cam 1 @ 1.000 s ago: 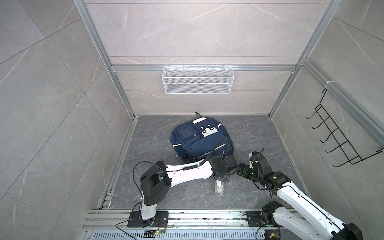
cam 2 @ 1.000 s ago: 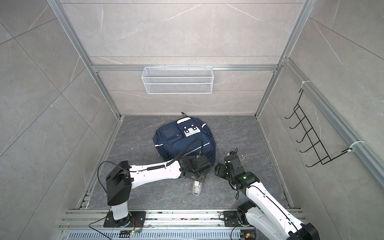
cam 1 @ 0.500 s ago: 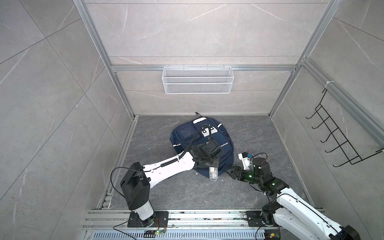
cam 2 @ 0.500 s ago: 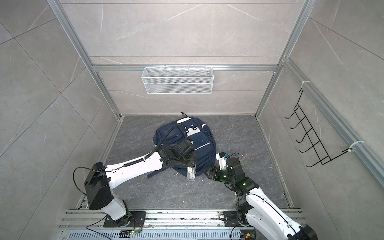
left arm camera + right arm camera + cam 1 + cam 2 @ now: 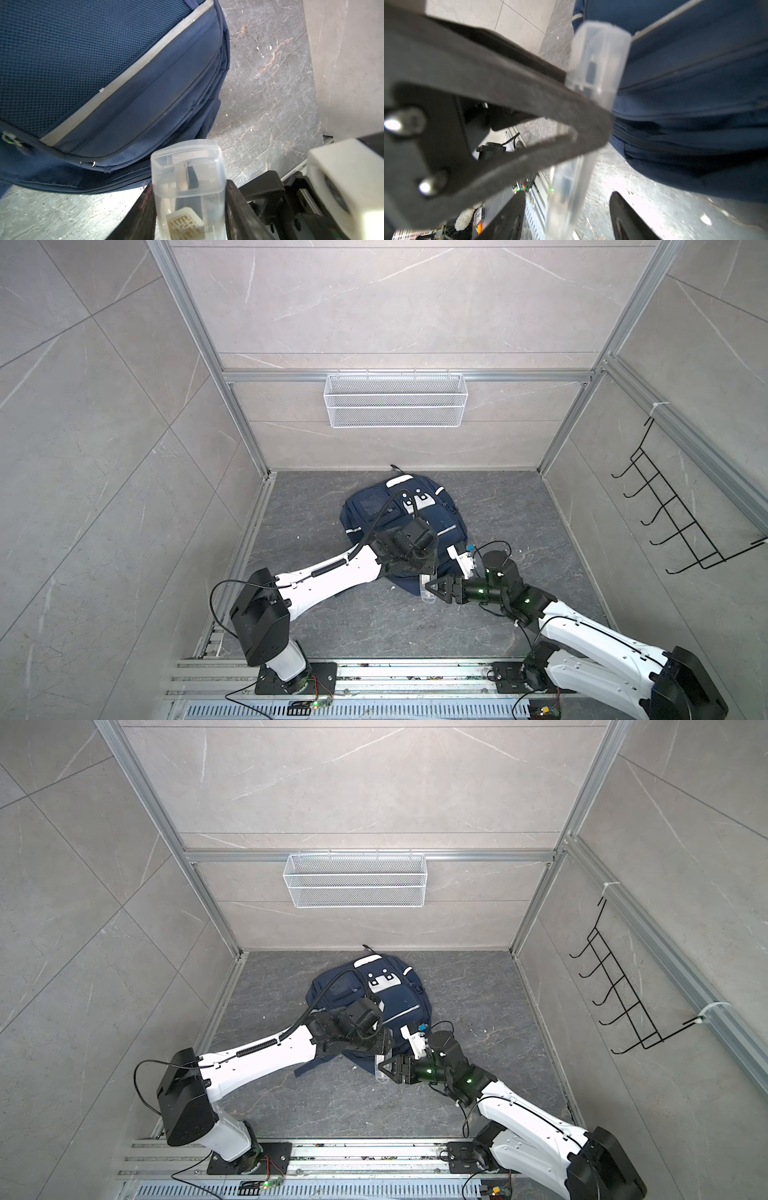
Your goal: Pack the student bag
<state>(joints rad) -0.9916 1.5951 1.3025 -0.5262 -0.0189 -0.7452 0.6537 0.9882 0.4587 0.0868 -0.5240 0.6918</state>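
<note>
The student bag (image 5: 446,526) (image 5: 409,998) lies flat on the grey floor, navy with a white dotted patch and silver stripes; its zipped near edge (image 5: 104,72) (image 5: 695,93) fills both wrist views. My left gripper (image 5: 426,574) (image 5: 381,1050) (image 5: 188,207) hangs over that edge, shut on a clear plastic case (image 5: 426,592) (image 5: 379,1072) (image 5: 187,176) (image 5: 598,62) with small items inside. My right gripper (image 5: 432,587) (image 5: 385,1067) (image 5: 566,197) reaches in from the right, open, a finger on each side of the case's lower end with gaps showing.
A white wire basket (image 5: 394,400) hangs on the back wall and a black hook rack (image 5: 681,514) on the right wall. Metal rails (image 5: 374,672) run along the front edge. Bare floor (image 5: 540,510) lies right of the bag.
My left gripper carried the clear case a little left, to the bag's near edge. My right gripper swung left to the case and its jaws narrowed slightly.
</note>
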